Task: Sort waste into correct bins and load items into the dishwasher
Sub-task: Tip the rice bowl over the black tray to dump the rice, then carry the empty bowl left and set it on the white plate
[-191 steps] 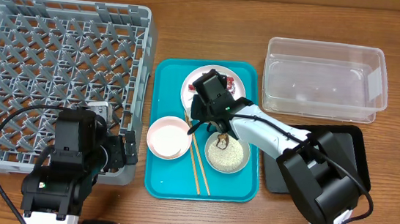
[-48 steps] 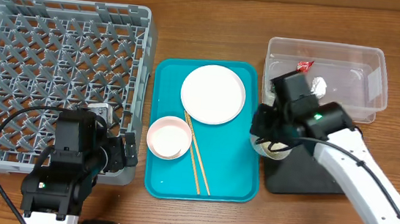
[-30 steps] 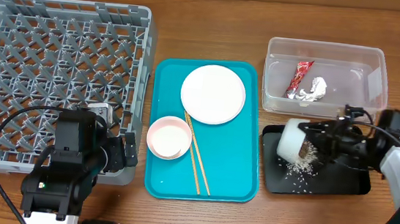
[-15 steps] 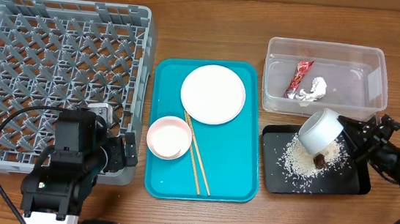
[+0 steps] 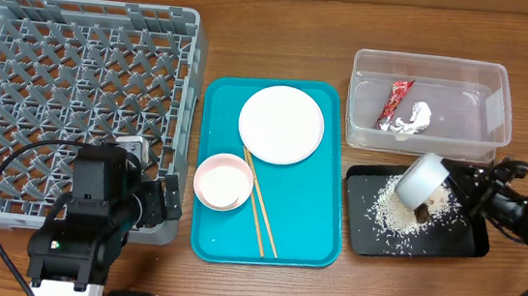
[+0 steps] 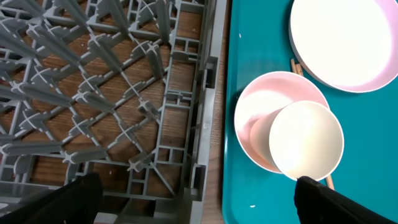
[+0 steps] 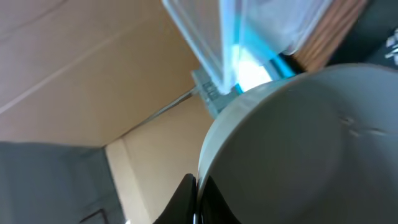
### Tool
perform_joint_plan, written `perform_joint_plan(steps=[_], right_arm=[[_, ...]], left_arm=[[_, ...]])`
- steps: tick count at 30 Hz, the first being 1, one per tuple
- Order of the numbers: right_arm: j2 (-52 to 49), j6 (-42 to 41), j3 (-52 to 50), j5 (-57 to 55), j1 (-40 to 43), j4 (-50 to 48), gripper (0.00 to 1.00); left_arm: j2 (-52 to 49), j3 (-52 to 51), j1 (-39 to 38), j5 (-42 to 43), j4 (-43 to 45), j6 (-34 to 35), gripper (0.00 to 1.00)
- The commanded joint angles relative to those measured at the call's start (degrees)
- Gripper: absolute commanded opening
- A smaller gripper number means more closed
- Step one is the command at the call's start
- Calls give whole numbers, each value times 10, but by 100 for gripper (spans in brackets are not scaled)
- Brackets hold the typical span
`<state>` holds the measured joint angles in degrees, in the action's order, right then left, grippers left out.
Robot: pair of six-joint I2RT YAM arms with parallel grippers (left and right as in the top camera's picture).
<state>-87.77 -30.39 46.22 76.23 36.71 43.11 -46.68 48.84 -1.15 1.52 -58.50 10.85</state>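
Note:
My right gripper (image 5: 453, 183) is shut on the rim of the grey-green bowl (image 5: 420, 178), held tipped on its side over the black tray (image 5: 464, 243). Its jaws (image 7: 198, 198) pinch the bowl's wall (image 7: 298, 143) in the right wrist view. Loose rice (image 5: 396, 212) and a brown scrap (image 5: 423, 213) lie in the black tray. The red wrapper (image 5: 397, 101) and white tissue (image 5: 416, 117) lie in the clear tub (image 5: 433, 59). My left gripper (image 5: 164, 200) is open and empty (image 6: 199, 208) by the rack's front right corner.
The teal tray (image 5: 315, 242) holds the white plate (image 5: 282, 123), the pink bowl (image 5: 222, 181) and the chopsticks (image 5: 260, 211). The small white cup (image 6: 306, 140) sits in the pink bowl (image 6: 261, 106). The grey dish rack (image 5: 83, 4) fills the left.
The right gripper carried the grey-green bowl from the teal tray to the black tray and tipped out rice and scrap. In the last half second the bowl barely shifted. The left arm stayed still.

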Motion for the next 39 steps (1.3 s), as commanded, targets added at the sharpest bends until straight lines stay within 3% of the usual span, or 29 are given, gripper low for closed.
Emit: perform_joint_plan(steps=[1,5,8,10,12,16,19,22,26,32,39], right_arm=[[-3,133,2,137,-4,-46,4],[2,160,3,125,-7,-43,4],[2,161,3,47,-8,-38,4],[3,176,3,-32,-8,-6,4],[12,247,9,-31,-10,38,4],[45,325,87,-118,-35,167,4],[79,369,208,-239,-110,277,4],[97,369,280,-307,-209,295,4],[97,362,303,-402,-362,254,4],[31,362,303,-574,-599,88,4],[-144,362,303,-661,-722,-125,4]], left_arm=[[2,13,-4,9,2,10,100],[2,13,-4,9,5,10,100],[2,13,-4,9,4,10,100],[2,13,-4,9,4,10,100],[2,13,-4,9,4,10,100],[2,13,-4,9,5,10,100],[2,13,-4,9,5,10,100],[2,13,-4,9,4,10,100],[2,13,-4,9,4,10,100],[2,13,-4,9,4,10,100],[2,13,-4,9,3,10,100]])
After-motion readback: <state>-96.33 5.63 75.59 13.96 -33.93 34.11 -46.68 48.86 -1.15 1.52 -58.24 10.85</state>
